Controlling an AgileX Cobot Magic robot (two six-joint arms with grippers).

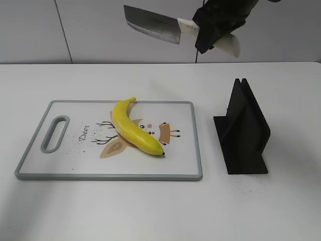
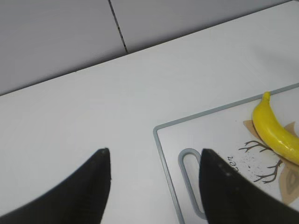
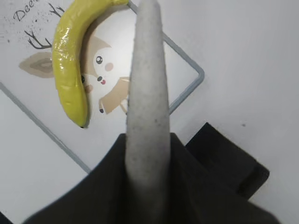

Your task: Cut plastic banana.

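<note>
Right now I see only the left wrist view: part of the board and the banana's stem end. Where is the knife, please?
Observer: The knife is high in the air. The right pincer holds it by its white handle, with the blade pointing left.
Operator: Is the banana whole?
Observer: Yes. The plastic banana lies uncut on the cutting board, dark tip toward the front right.
Operator: Anything else on the table?
Observer: A black stand sits to the right of the board.

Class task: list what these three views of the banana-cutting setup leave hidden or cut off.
- Banana: left wrist view's right edge cuts off its dark-tipped end.
- Knife: right wrist view shows only the blurred handle, which sticks out of the right end effector on both sides.
- Right arm: cropped by the exterior view's top edge.
- Black stand: slot interior unseen.
</note>
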